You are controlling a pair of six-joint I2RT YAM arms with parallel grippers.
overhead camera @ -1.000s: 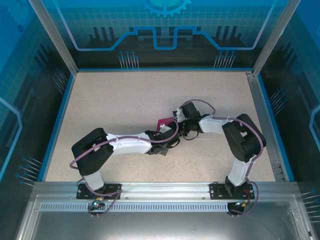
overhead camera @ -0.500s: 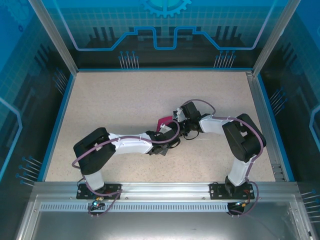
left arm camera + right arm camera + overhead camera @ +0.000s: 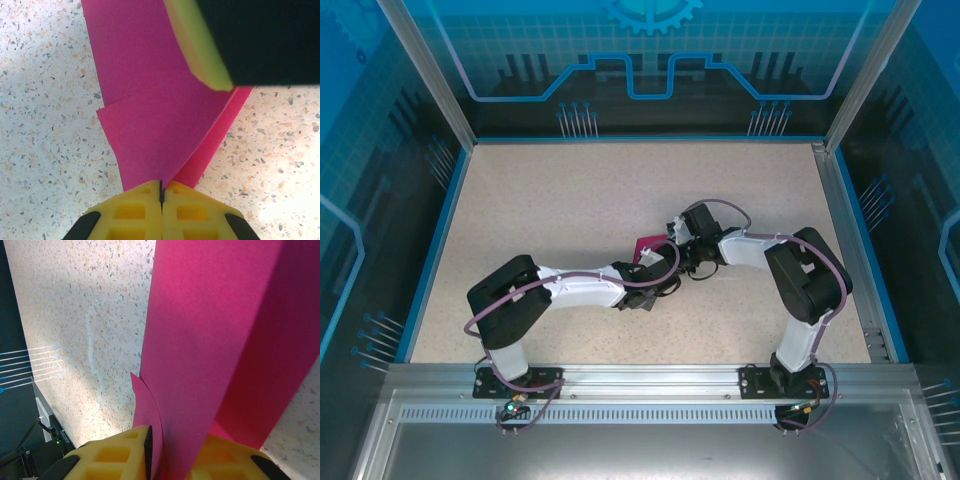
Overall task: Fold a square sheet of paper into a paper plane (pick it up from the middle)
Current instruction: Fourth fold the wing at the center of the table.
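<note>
Your left fingers (image 3: 132, 212) pinch the near tip of the folded magenta-pink paper sheet (image 3: 150, 120); your right fingers (image 3: 112, 457) stand apart around it farther along.

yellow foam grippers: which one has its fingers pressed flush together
The left gripper: its fingers meet flush on the folded magenta paper; the right gripper's stand apart around it.

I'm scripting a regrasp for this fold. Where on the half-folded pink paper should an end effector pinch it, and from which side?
Probably the narrow end of the paper, where its folded layers taper to a point, coming in edge-on along the crease. A pinch there likely catches every layer at once; the left end effector is shut on exactly that tip.
</note>
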